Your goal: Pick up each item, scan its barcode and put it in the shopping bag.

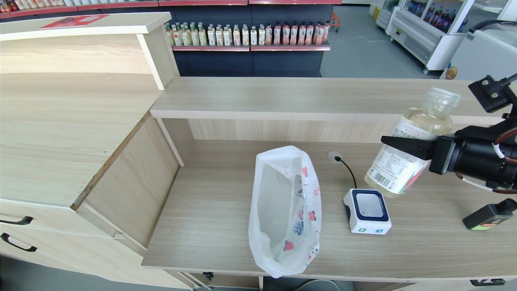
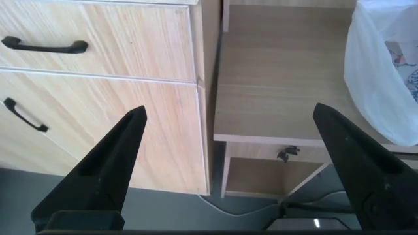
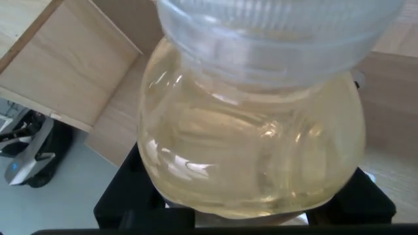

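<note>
Right fingers grip bottle | head view: barcode seemingly over scanner

A clear plastic bottle is seen from very close, its rounded shoulder filled with pale yellow liquid and topped by a ribbed, translucent cap. The bottle is clamped in the pincer, whose black fingers are pressed against it on both sides. Behind the bottle, light wood panels of the counter are shown, and a patch of grey floor is seen past the edge of one panel.
</note>
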Controlling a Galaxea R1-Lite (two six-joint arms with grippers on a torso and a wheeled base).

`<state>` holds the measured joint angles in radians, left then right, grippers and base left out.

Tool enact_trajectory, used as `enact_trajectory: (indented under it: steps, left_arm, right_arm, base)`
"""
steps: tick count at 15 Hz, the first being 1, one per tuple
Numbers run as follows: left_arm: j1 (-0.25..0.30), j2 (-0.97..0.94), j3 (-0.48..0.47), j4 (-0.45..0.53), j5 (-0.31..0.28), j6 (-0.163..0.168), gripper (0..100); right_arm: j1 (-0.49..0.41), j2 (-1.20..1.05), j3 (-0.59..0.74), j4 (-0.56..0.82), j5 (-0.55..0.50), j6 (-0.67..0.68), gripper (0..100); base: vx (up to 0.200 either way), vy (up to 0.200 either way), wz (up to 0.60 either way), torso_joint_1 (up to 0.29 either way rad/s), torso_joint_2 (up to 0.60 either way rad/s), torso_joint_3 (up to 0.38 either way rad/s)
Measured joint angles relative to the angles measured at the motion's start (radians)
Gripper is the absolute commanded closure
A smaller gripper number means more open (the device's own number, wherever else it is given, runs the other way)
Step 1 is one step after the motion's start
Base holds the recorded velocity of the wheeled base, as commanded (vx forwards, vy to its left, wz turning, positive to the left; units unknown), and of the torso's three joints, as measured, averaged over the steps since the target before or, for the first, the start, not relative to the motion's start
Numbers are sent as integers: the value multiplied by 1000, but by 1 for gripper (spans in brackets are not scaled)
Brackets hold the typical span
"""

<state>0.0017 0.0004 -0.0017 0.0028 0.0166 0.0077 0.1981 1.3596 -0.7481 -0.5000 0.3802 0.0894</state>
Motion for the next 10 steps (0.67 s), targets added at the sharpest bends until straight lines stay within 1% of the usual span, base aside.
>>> enact_trajectory:
  steps: [4, 6, 8, 10]
  left_arm:
    - [0, 0, 0, 1, 0, 0, 0]
    - [0, 0, 0, 0, 0, 0, 0]
    - [-1, 0, 0, 0, 0, 0, 0]
    - [0, 0, 0, 0, 0, 0, 0]
  right_arm:
    - [66, 64, 6, 23, -3, -5, 100]
    - [110, 137, 2, -6, -10, -34, 100]
    - [129, 232, -4, -105, -17, -87, 100]
    - [149, 356, -11, -280, -17, -119, 100]
  base:
    - [0, 0, 0, 0, 0, 0]
    - [0, 0, 0, 0, 0, 0]
    - [0, 0, 0, 0, 0, 0]
    - [0, 0, 0, 0, 0, 0]
